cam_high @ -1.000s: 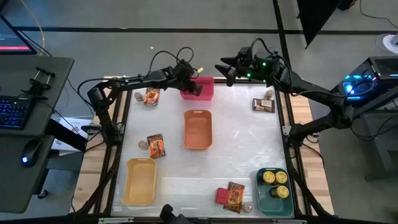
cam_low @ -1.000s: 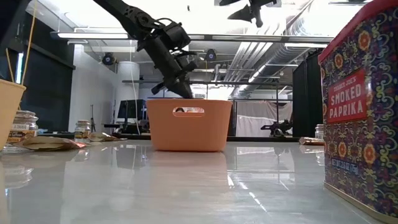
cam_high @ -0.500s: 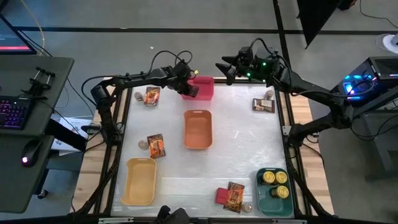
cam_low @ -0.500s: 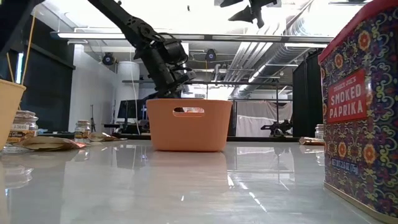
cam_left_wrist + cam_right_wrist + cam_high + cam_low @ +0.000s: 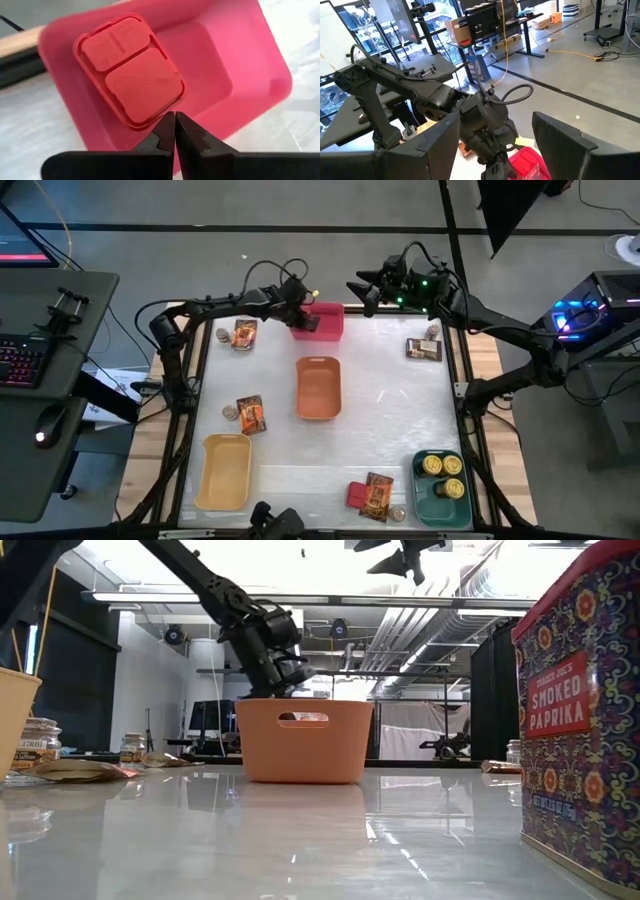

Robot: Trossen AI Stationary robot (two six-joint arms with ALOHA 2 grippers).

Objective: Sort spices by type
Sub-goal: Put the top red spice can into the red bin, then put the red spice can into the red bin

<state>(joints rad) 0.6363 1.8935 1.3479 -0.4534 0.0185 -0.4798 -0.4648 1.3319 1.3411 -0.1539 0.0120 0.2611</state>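
My left gripper is shut and hangs just above the left end of the pink bin. A red box lies tilted inside that bin, leaning on its wall; the shut tips stand just off its corner. My right gripper is open and waits high over the far edge. Orange-brown packets, a red box and tiny jars lie on the table. Yellow-topped tins sit in the green bin.
An orange bin stands mid-table and a yellow bin near the near-left corner. In the low view a paprika tin looms at the near edge. Open tabletop lies right of the orange bin.
My left gripper has stayed over the pink bin and come down a little, as the low view shows. The red box stays in the pink bin.
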